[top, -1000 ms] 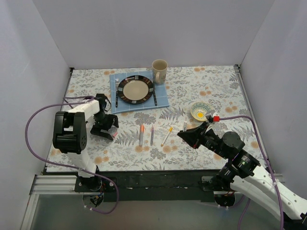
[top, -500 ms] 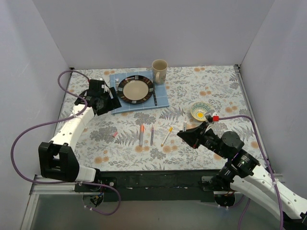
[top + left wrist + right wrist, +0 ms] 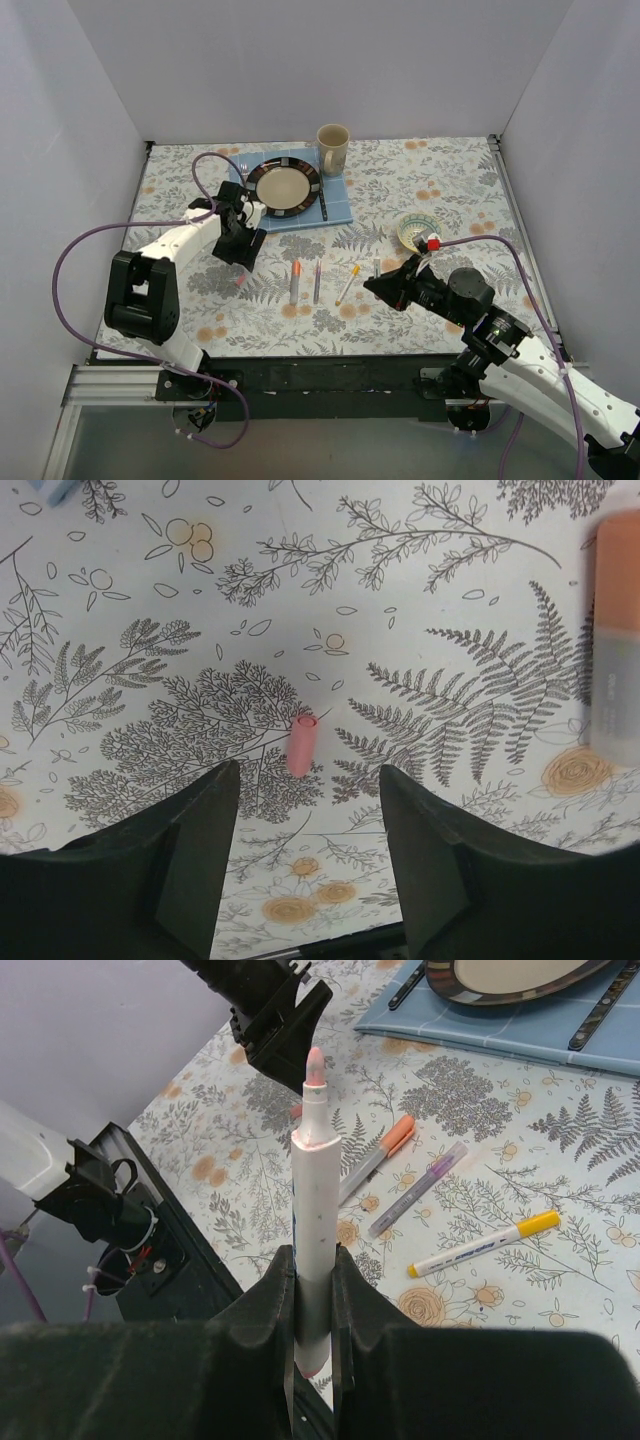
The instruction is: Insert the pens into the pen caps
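We see right gripper (image 3: pixel 312 1256) clamped on pink pen (image 3: pixel 316 1175), long axis upright across its fingers, tip up. Left gripper (image 3: pixel 307 773) half open, empty; pink cap (image 3: pixel 302 746) lies below, framed between its fingers.

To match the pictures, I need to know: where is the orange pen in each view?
Top external: orange pen just left of centre.
Left wrist: orange pen at the right edge, blurred, cut off.
Right wrist: orange pen at centre, right of the held pink pen.
Shared landmark: the left hand, left of the pen from above, top of right wrist view, bottom of its own view.
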{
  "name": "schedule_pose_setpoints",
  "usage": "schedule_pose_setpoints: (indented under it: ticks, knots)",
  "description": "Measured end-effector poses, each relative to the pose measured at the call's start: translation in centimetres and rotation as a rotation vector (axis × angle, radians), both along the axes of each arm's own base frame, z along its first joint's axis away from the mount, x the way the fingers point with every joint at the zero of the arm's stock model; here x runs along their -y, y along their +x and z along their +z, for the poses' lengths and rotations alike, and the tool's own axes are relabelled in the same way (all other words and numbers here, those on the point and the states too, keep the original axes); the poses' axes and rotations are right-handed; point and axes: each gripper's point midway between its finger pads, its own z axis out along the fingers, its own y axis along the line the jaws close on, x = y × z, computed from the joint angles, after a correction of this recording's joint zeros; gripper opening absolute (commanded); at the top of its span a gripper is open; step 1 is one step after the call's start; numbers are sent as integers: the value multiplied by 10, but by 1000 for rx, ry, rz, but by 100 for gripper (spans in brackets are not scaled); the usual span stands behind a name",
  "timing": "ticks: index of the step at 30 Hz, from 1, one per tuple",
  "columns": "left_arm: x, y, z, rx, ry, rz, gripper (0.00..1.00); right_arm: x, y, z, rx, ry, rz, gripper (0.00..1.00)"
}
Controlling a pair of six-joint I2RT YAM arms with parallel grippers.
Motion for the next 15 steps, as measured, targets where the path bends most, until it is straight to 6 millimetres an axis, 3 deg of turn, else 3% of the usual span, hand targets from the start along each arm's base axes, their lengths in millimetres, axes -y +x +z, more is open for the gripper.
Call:
schedule_pose_setpoints:
  ticks: [4,11,15]
  knots:
    - [1,-3,-3,-8,21,-74,46,-1,0,-2,-6,-4,5,1]
    - [-11,-11,-36,-108,130,-103,45,-4,0,-6,-18,-14,17,1]
    - [-11,-15,-43,-129,139,-111,40,-3,-1,-1,-6,-2,16,1]
